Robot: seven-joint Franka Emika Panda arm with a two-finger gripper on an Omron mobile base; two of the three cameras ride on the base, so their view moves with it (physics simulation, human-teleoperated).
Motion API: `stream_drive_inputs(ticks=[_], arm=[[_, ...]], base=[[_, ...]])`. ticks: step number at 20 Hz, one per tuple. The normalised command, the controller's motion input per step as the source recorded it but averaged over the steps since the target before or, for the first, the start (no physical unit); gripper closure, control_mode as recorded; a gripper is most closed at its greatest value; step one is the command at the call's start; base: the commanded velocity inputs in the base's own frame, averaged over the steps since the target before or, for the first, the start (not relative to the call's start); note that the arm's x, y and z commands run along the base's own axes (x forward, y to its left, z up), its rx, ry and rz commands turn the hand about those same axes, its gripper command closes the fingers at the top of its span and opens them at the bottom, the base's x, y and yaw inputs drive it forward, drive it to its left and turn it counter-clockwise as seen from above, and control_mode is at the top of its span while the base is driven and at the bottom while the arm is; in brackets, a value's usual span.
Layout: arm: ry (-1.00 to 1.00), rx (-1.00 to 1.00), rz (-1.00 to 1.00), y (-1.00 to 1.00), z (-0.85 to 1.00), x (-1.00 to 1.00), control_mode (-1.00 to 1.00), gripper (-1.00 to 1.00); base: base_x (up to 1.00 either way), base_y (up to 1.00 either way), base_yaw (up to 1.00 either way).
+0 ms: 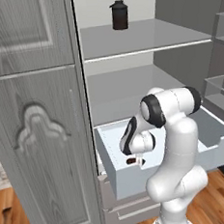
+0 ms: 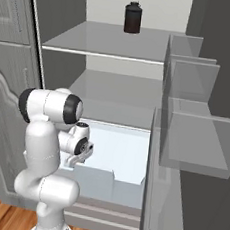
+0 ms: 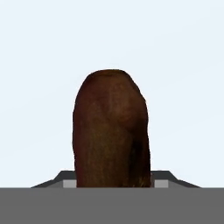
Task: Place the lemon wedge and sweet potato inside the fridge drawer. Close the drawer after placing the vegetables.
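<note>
The sweet potato (image 3: 111, 131) sits pinched between the jaws of the gripper (image 1: 136, 160), which is lowered into the left part of the pulled-out fridge drawer (image 1: 219, 145), below the shelf carrying a dark jar (image 1: 119, 15).

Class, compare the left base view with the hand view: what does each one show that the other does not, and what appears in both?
Left base view: the robot arm reaching into the open fridge drawer, the grey cabinet door at left, and a dark jar on the upper shelf.

Hand view: a close look at the tuber's brown skin, between the end effector tips at the bottom.

Both: the sweet potato, and the drawer's pale interior.
</note>
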Motion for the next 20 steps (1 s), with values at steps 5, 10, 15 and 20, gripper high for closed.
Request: stream_drive_inputs(ticks=[5, 10, 15, 20], arm=[[-0.05, 0.00, 0.00, 0.00, 0.20, 0.00, -1.00, -1.00], [-0.08, 0.00, 0.00, 0.00, 0.69, 0.00, -1.00, -1.00], [-0.04, 0.00, 0.00, -0.01, 0.82, -0.05, -1.00, -1.00], [-0.07, 0.00, -0.05, -0.06, 0.78, -0.43, -1.00, -1.00]], base=[[0.00, 0.00, 0.00], [0.00, 0.00, 0.00], [0.00, 0.00, 0.00], [0.00, 0.00, 0.00]])
